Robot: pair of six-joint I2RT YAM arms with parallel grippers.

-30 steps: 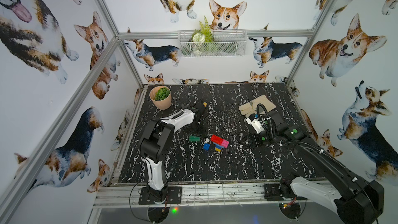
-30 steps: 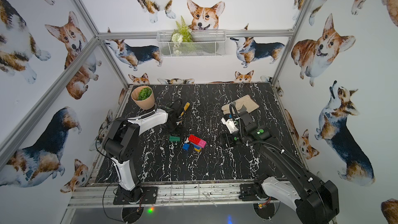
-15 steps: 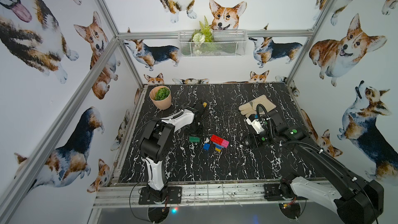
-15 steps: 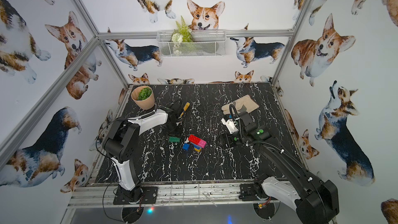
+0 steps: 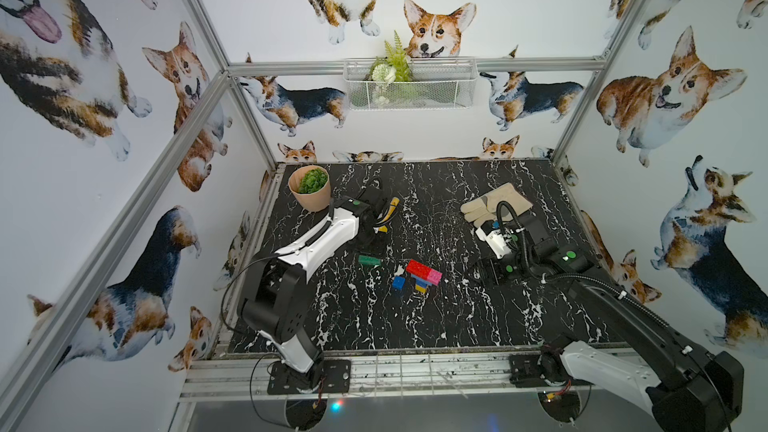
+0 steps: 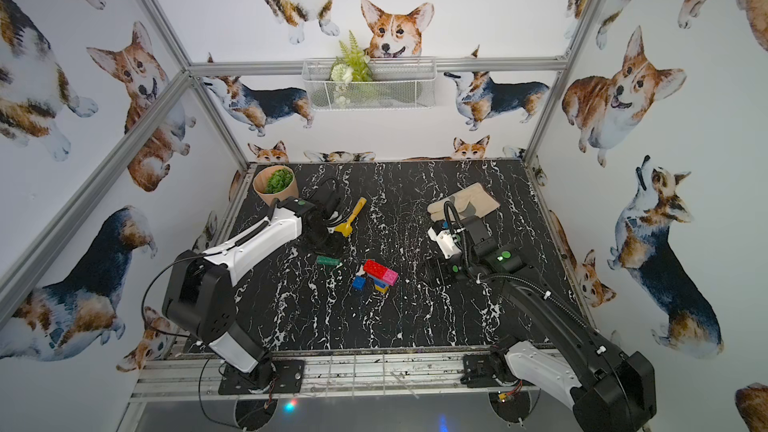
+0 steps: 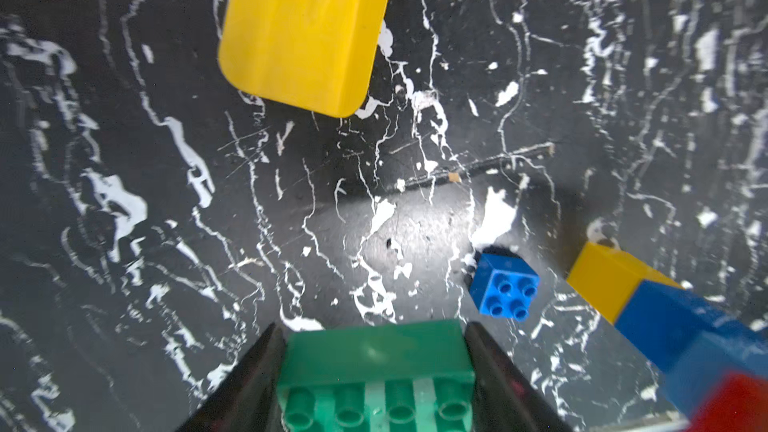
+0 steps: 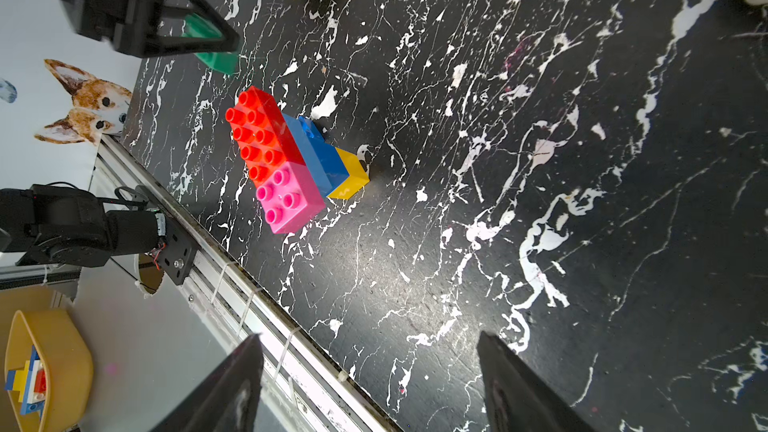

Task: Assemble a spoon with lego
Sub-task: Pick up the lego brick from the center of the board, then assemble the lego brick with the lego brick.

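The left gripper (image 7: 370, 328) clamps a green brick (image 7: 374, 371) by the shovel (image 7: 303, 31) — a loose blue brick (image 7: 503, 286) sits between it and the spoon (image 5: 423, 275). That spoon's mid-table, standing on its yellow end, studs up; the right gripper (image 8: 370, 337) has its fingers apart, empty.

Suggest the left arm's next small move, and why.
Probably lift the green studded plastic brick straight up a little: the jaws of the left gripper clamp its sides, and the red, pink, blue and yellow brick-built spoon it should join sits apart, nearby.

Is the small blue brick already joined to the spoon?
No, the small blue brick lies alone on the table, with a bare gap between it and the yellow end of the spoon.
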